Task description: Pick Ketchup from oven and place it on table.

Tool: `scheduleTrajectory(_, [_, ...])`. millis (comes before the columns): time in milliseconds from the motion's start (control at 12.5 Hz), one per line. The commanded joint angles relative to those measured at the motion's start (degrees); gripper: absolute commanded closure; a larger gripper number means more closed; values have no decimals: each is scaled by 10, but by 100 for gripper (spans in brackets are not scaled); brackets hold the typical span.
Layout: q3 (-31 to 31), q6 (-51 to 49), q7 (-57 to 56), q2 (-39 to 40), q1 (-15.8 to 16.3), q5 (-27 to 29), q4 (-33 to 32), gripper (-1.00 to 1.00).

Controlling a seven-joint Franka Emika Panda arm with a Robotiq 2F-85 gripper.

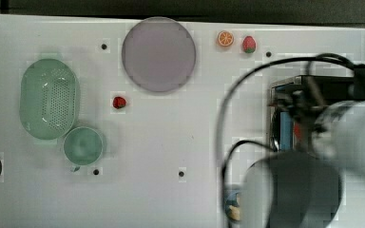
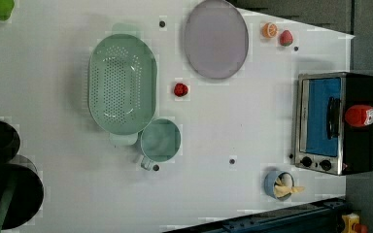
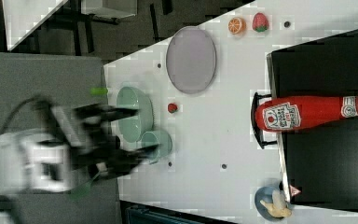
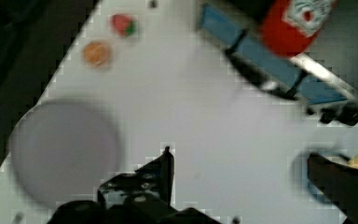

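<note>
Red plastic squeeze bottle of ketchup (image 3: 307, 113) lying on its side on the black top of the oven (image 3: 328, 158), white cap pointing away from the oven's glass door, labelled base overhanging the front edge above the door handle. Not yet touched. Hand (image 4: 237, 163) wide open and empty, two dark fingers (image 4: 161, 170) spread well apart in the wrist view, hovering over the white counter (image 2: 233, 116) short of the oven, with the purple plate (image 4: 63, 151) nearby.

Probably light and easy to lift, but soft-walled: likely to dent under a hard squeeze, and glossy enough to slip. Round body, so liable to roll across the flat oven top if nudged before being clamped. Best taken across the thick middle of the body, around the label, where widest and steadiest; the narrow neck by the cap looks a poorer hold. Open spread looks ample for that width. Bare counter in front of the oven, well apart from the small blue bowl (image 2: 278, 184), looks a fair spot for setting down.
</note>
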Motion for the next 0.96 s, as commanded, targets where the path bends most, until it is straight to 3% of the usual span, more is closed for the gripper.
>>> scheduleTrajectory(80, [-47, 53, -10, 42, -25, 3, -7, -100])
scheduleTrajectory(480, [-122, 166, -10, 142, -27, 12, -7, -100])
scheduleTrajectory(960, [-154, 215, -10, 233, -45, 130, -8, -100])
